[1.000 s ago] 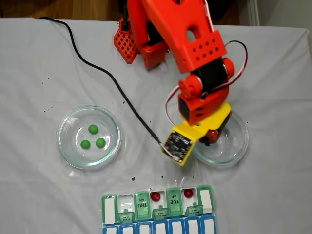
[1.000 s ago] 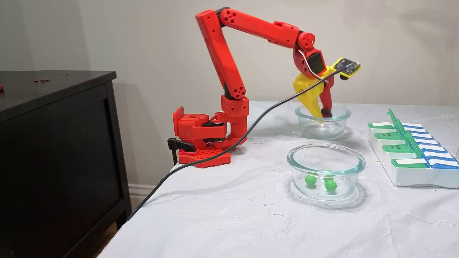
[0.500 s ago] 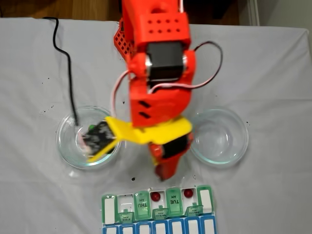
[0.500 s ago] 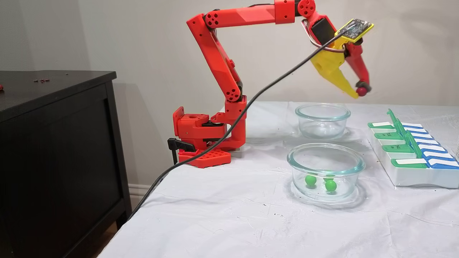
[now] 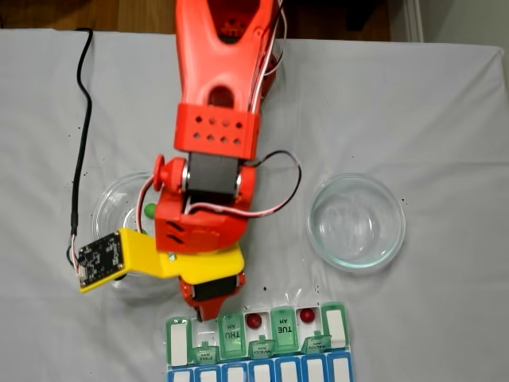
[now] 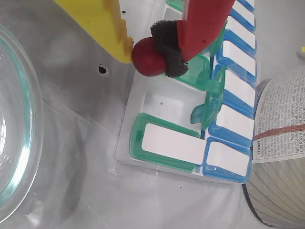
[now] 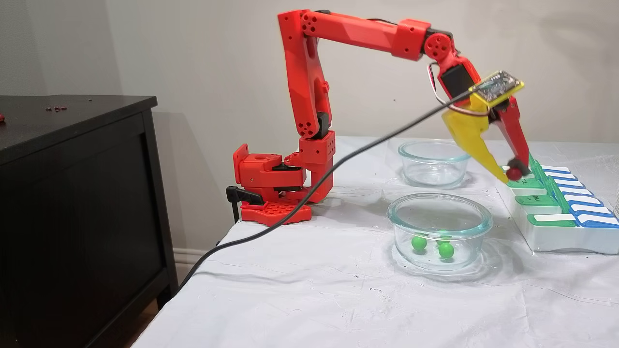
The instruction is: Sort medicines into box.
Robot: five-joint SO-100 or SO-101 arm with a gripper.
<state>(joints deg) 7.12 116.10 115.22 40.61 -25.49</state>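
The tool (image 6: 151, 53) is pinching a dark red ball (image 6: 147, 57) between its yellow finger and the black pad of its red finger, and it hangs just above the near edge of the box (image 6: 143, 160). In the wrist view an open empty cell (image 6: 167, 102) lies directly below the ball and a little toward the blue row, so I judge that only a short move forward over that cell is needed before release. Two red balls (image 5: 254, 321) already lie in open cells of the green row, and three green balls (image 7: 419, 242) wait in the near glass dish (image 7: 439, 217) on the worktop (image 7: 314, 290).
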